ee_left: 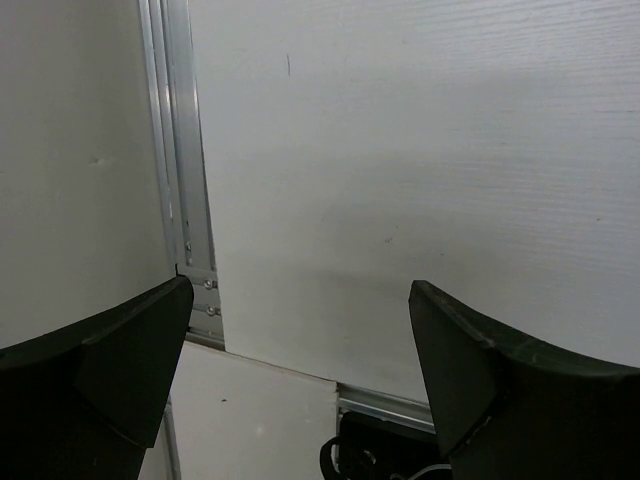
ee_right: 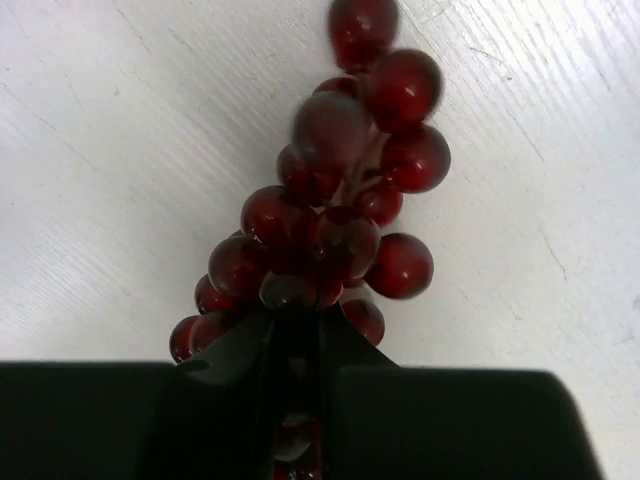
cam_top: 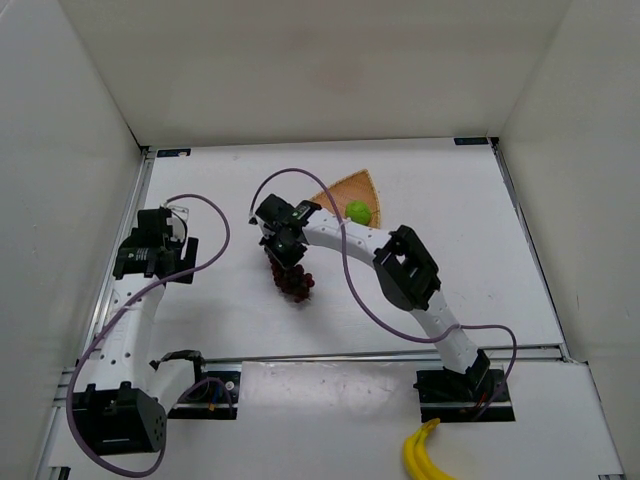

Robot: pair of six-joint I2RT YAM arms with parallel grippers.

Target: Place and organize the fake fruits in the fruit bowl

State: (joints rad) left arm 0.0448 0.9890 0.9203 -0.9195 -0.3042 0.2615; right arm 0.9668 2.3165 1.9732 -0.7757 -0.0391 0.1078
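Observation:
A dark red bunch of plastic grapes (cam_top: 294, 279) (ee_right: 340, 220) lies on the white table, just in front of the wicker fruit bowl (cam_top: 350, 192). My right gripper (cam_top: 285, 252) (ee_right: 297, 330) is shut on the far end of the bunch, with grapes pinched between its fingers. A small bright green round fruit (cam_top: 357, 211) rests in the bowl; the right arm covers part of the bowl. At the left side of the table my left gripper (cam_top: 150, 262) (ee_left: 300, 370) stands open with nothing between its fingers (ee_left: 130, 350).
White walls enclose the table on three sides. A metal rail (ee_left: 185, 180) runs along the left edge. A yellow banana (cam_top: 428, 455) lies on the near ledge beside the right arm's base (cam_top: 462, 392).

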